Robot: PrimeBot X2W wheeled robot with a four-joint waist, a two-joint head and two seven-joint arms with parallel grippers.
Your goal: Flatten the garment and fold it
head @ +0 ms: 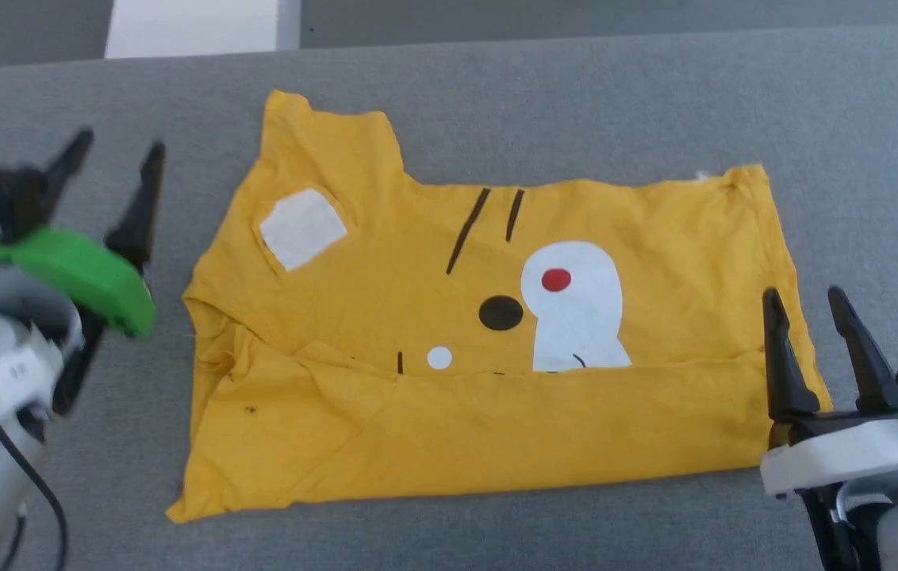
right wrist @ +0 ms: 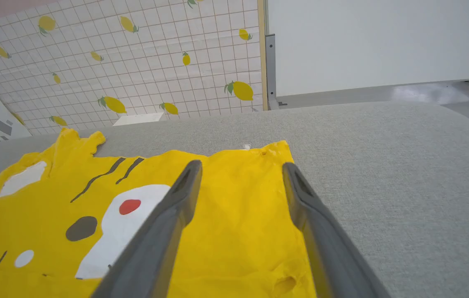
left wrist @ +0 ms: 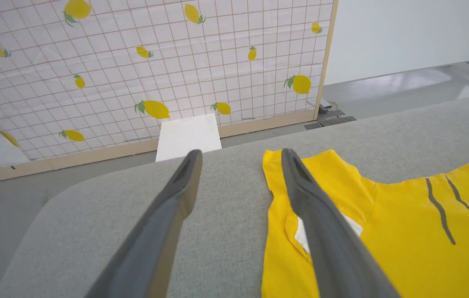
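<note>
Garment (head: 489, 373) long axis runs 9–3 o'clock; right gripper (head: 803, 295), wide and empty, is nearer, over its 3 o'clock edge; left gripper (head: 120, 143), also wide, off-cloth at 9.

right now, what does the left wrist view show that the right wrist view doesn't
Left wrist view: the open left pincer over the grey surface, beside a sleeve of the yellow shirt. Right wrist view: the open right pincer at the shirt's opposite end, plus the red spot and black dot. Both: the shirt, its two black stripes, a white ear patch and the lemon-print screen.
</note>
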